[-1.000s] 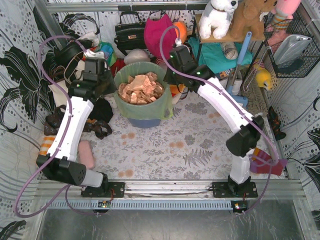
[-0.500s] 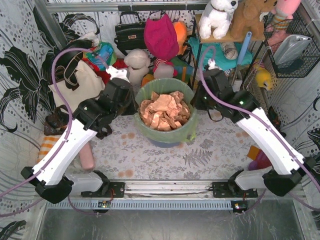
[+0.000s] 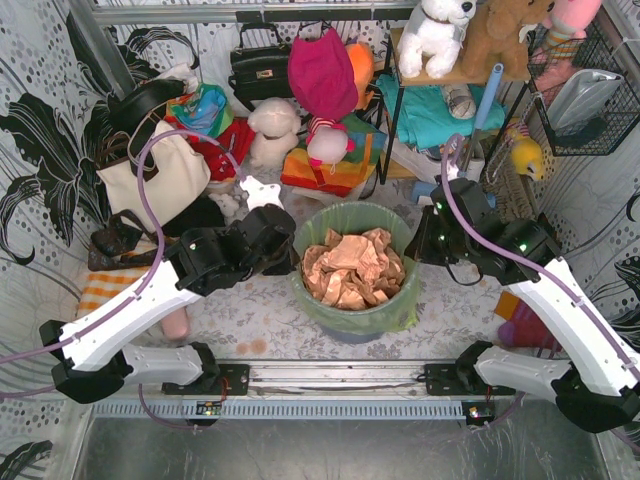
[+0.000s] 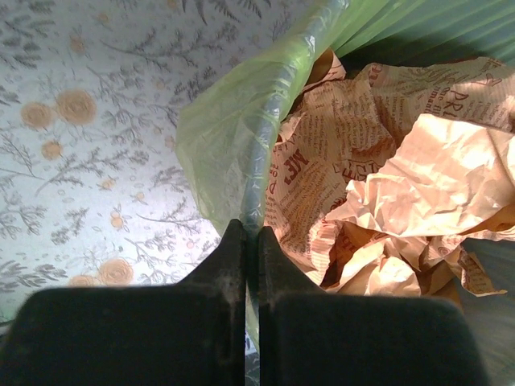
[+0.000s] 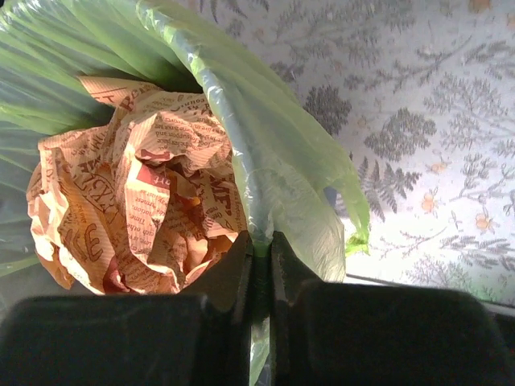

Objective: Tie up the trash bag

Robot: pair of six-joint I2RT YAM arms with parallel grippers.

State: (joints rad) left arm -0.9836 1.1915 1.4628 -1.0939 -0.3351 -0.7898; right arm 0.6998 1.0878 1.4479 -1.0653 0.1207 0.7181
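Our left gripper (image 4: 246, 235) is pinched shut on the trash bag (image 4: 229, 133) rim, and our right gripper (image 5: 259, 241) clamps the opposite rim. Only the wrist views show this. From above we see the bag upright, mouth up, on the floral table (image 3: 255, 312) between both arms. The crumpled paper (image 4: 378, 153) has printed lettering that we cannot read as words.

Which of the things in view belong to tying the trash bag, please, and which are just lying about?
Job in hand: trash bag; crumpled paper inside it; left gripper and right gripper, each shut on its rim.
Lying about: cream tote bag; black handbag; white plush dog; brown teddy bear.
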